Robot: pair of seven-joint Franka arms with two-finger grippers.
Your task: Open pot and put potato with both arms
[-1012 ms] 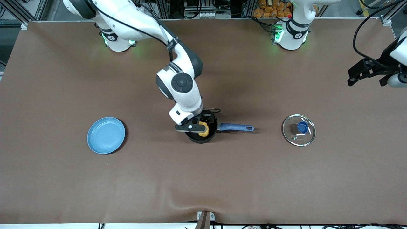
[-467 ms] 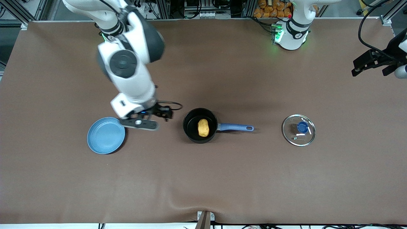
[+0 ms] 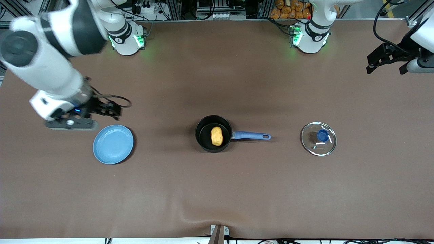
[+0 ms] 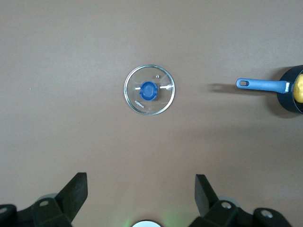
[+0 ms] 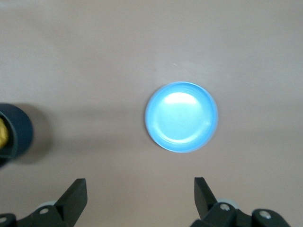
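The black pot (image 3: 203, 126) with its blue handle (image 3: 252, 136) stands open mid-table, and the yellow-orange potato (image 3: 216, 136) lies in it. The glass lid (image 3: 318, 138) with its blue knob lies flat on the table toward the left arm's end. My right gripper (image 3: 70, 124) is up in the air beside the plate, open and empty (image 5: 140, 189). My left gripper (image 3: 385, 58) is high over the table's left-arm end, open and empty (image 4: 140, 189). The left wrist view shows the lid (image 4: 149, 90), the handle (image 4: 262, 85) and the potato (image 4: 299, 91).
A light-blue plate (image 3: 113, 144) lies empty toward the right arm's end and also shows in the right wrist view (image 5: 182, 117). The pot's edge (image 5: 16, 135) shows there too. The brown table cloth (image 3: 217, 189) is bare nearer the front camera.
My right gripper has let go of the potato in the pot and swung away past the plate toward its own end. My left gripper has drifted slightly toward the arms' bases.
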